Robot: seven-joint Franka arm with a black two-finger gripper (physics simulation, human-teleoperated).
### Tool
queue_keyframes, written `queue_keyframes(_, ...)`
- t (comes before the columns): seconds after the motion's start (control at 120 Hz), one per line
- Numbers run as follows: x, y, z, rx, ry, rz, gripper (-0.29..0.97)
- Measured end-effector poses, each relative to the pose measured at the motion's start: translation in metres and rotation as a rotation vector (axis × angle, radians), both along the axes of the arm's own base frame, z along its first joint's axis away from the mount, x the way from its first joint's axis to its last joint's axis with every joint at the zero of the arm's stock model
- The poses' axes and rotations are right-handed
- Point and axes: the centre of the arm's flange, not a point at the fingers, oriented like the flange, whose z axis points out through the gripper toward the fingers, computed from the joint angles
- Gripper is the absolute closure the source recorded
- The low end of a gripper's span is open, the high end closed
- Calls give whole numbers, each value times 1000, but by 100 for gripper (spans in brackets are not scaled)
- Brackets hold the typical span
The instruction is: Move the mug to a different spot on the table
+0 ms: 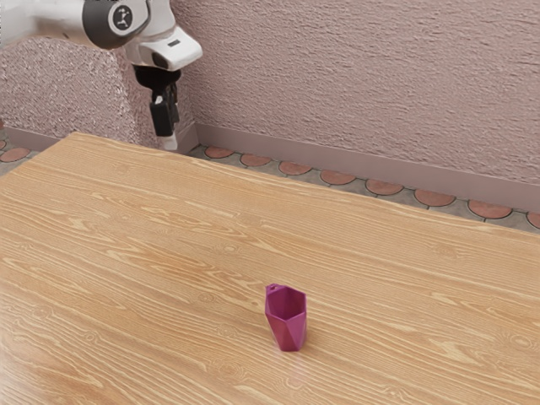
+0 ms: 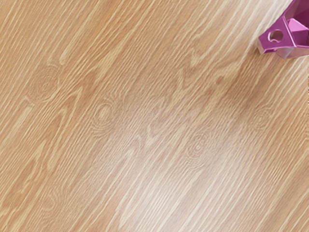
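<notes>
A magenta faceted mug [image 1: 286, 316] stands upright on the wooden table [image 1: 126, 253], toward the front and a little to the exterior view's right of the middle. Its small handle faces the exterior view's left. My gripper [image 1: 167, 139] hangs high over the table's far edge at the exterior view's upper left, pointing down, far from the mug and touching nothing. In the wrist view the mug [image 2: 287, 36] lies well off to one side of my hand, with its handle hole showing, and bare wood grain [image 2: 145, 135] lies below the hand.
The wide wooden tabletop stretches around the mug on every side. Behind the table's far edge are a tiled floor [image 1: 337, 177] and a rough pink wall [image 1: 363, 76].
</notes>
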Motion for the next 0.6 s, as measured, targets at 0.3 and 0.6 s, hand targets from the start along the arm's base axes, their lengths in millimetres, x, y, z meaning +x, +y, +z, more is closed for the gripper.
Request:
queue_keyframes(0.3, 1, -2, -3, 0, 6, -18, 0)
queue_keyframes(0.6, -7, -47, -52, 13, 98, -230, 0)
